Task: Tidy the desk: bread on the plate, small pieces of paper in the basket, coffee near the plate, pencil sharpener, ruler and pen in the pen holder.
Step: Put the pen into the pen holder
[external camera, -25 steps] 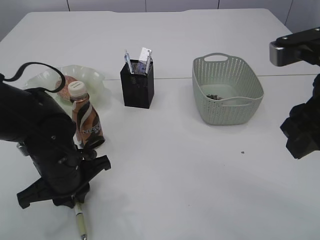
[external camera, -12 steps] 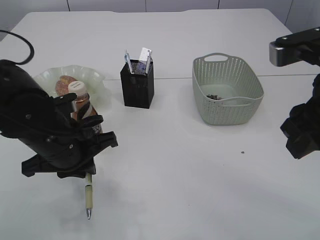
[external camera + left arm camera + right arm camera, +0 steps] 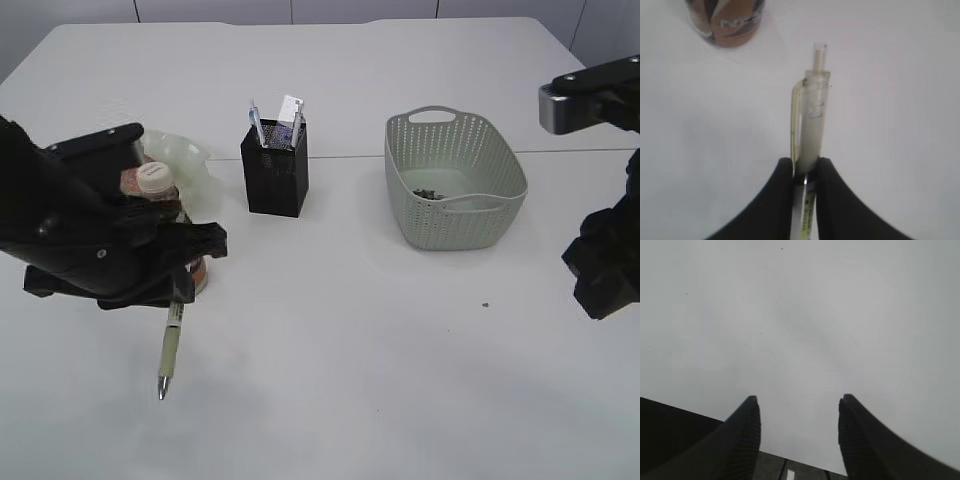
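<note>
My left gripper [image 3: 177, 292] is shut on a pale green pen [image 3: 168, 345], which hangs tip-down above the table. In the left wrist view the jaws [image 3: 806, 167] clamp the pen [image 3: 811, 125] at mid-barrel, its clicker end pointing away. The coffee bottle [image 3: 156, 180] stands right behind my left arm, beside the green plate [image 3: 188, 152]; its base shows in the left wrist view [image 3: 726, 22]. The bread is mostly hidden by the arm. The black pen holder [image 3: 274, 170] holds a pen and a ruler. My right gripper [image 3: 799, 405] is open and empty over bare table.
The pale green basket [image 3: 497, 175] stands at the right with small dark scraps [image 3: 432, 194] inside. A tiny speck [image 3: 485, 305] lies on the table in front of it. My right arm [image 3: 602, 262] hangs at the far right edge.
My left gripper has lifted the pen off the table near the front edge and carried it up and back toward the bottle. The right arm has not moved.
</note>
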Action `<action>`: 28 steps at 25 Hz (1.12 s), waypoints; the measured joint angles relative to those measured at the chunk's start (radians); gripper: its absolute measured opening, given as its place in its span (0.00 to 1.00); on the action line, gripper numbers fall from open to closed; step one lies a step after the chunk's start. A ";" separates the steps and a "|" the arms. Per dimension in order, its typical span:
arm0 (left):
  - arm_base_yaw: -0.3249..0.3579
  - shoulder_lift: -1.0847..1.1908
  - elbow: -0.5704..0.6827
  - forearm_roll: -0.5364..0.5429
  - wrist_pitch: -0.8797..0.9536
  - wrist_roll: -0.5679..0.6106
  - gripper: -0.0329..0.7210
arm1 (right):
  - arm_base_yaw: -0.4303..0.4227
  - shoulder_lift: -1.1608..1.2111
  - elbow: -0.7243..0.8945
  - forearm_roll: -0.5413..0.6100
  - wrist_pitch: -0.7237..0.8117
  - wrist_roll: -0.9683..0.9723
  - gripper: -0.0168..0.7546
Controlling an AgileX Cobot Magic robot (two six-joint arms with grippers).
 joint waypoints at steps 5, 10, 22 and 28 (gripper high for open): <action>0.000 -0.040 0.000 0.000 -0.038 0.094 0.14 | 0.000 0.000 0.000 0.000 0.011 -0.005 0.51; 0.000 -0.043 0.000 0.061 -0.153 0.166 0.14 | 0.000 0.000 0.000 0.000 0.013 -0.008 0.51; 0.064 -0.032 0.002 0.437 -0.626 0.175 0.13 | 0.000 0.000 0.000 0.000 0.015 -0.010 0.51; 0.177 0.013 0.002 0.439 -0.790 0.175 0.13 | 0.000 0.000 0.000 0.008 0.015 -0.010 0.51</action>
